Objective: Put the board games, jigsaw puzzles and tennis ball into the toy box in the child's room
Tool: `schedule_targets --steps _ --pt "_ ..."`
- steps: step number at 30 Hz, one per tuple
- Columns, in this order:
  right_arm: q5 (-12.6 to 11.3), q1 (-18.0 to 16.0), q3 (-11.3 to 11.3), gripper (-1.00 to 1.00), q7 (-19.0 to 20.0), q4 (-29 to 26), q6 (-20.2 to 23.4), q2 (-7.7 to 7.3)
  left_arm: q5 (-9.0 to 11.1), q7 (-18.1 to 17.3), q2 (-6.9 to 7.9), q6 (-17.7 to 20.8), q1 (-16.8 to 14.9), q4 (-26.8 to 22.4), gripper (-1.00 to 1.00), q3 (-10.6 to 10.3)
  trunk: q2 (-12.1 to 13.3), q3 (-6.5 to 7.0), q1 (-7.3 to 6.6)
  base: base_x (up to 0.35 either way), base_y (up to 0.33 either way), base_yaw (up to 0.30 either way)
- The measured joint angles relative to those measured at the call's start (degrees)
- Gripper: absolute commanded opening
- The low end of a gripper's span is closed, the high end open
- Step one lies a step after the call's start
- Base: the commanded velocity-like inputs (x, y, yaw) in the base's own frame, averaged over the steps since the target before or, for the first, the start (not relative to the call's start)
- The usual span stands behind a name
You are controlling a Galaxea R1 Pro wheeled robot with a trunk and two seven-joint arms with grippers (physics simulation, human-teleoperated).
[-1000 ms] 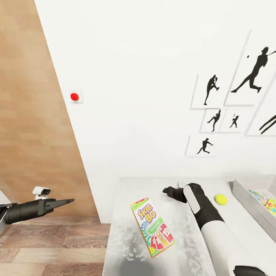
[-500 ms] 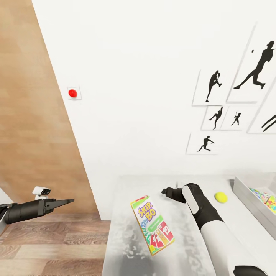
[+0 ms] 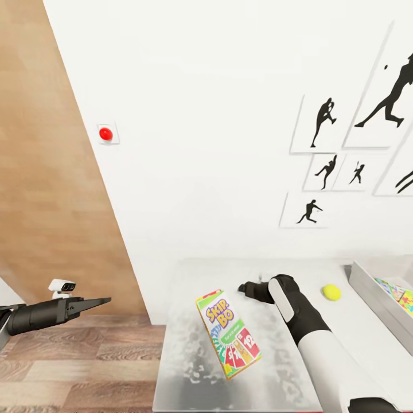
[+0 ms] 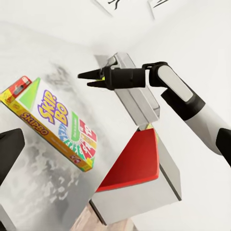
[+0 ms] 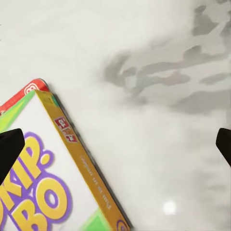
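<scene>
Pale grey table (image 3: 275,384) held the SKIP-BO box (image 3: 228,334). Right gripper (image 3: 245,287) hovered just beyond it, arm stretched forward, jaws spread. Left gripper (image 3: 98,301) pointed sideways off-table, jaws spread wide.

The SKIP-BO box (image 3: 228,334) lies flat on the table (image 3: 189,367), the right pincer (image 3: 245,287) hovering just beyond it.

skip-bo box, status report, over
Right gripper open, empty, above the table beside the SKIP-BO box. Left gripper off the table. Tennis ball loose beside the toy box. Nothing blocking.

Green, white and red SKIP-BO box (image 3: 228,334), yellow-green ball (image 3: 331,292), mottled pale grey table (image 3: 189,367).
</scene>
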Motion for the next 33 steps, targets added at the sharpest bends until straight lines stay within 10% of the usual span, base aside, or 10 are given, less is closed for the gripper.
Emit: schedule_targets --steps 33 --pt "0.10 0.05 4.77 1.00 0.31 -0.16 1.42 0.07 -0.08 0.00 0.06 0.00 0.00 1.02 1.00 1.14 -0.01 -2.75 0.00 0.000 0.008 0.000"
